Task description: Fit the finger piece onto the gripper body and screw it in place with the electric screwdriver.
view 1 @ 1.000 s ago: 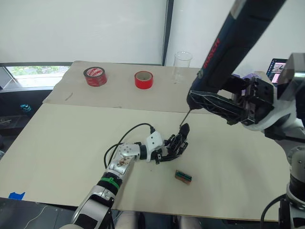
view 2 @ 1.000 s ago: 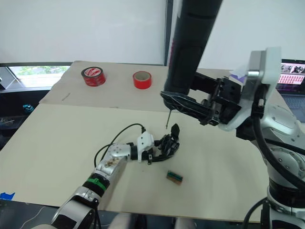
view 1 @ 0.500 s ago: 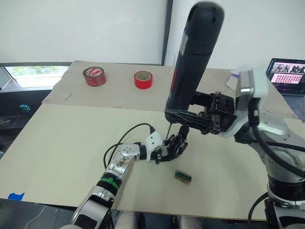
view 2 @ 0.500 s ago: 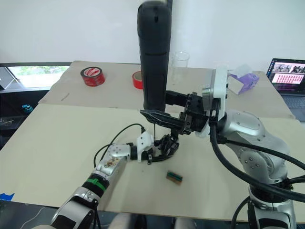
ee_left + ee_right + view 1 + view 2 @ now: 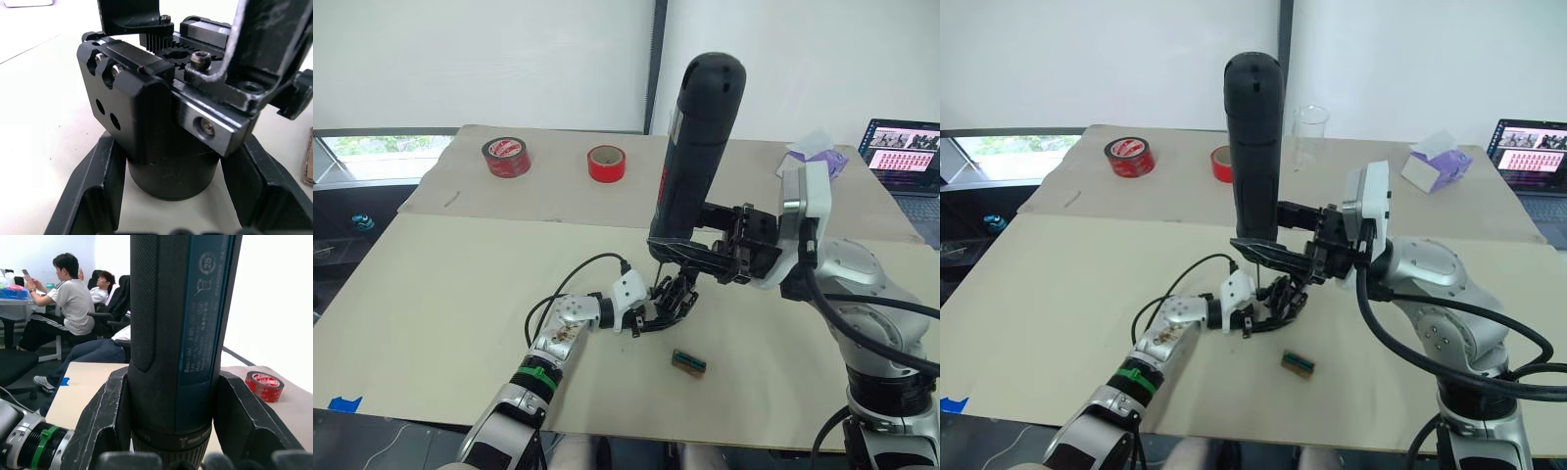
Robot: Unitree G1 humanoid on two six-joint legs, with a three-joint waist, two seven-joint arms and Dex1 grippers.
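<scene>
The electric screwdriver (image 5: pixel 693 157) stands nearly upright over mid-table, with my right gripper (image 5: pixel 677 251) shut around its lower end. In the right wrist view its fingers (image 5: pixel 104 421) clamp both sides of the barrel (image 5: pixel 176 333). The thin bit (image 5: pixel 658 269) points down just above the gripper body (image 5: pixel 672 298). That small black block rests on the table, and my left gripper (image 5: pixel 649 313) is shut on its round base. In the left wrist view the fingers (image 5: pixel 93 196) flank the body (image 5: pixel 161 117). A black finger piece (image 5: pixel 261 54) sits on top of the body by a screw head (image 5: pixel 201 59).
A small green-brown block (image 5: pixel 689 362) lies on the table just in front of the body. Two red tape rolls (image 5: pixel 509 157) (image 5: pixel 607 164) and a clear glass (image 5: pixel 1310 132) stand at the back. A tissue box (image 5: pixel 813 152) and a laptop (image 5: pixel 901 147) are far right.
My right arm has swung the screwdriver left, brought it upright and lowered it, so the bit now hangs over the gripper body. The left gripper and the body have stayed put.
</scene>
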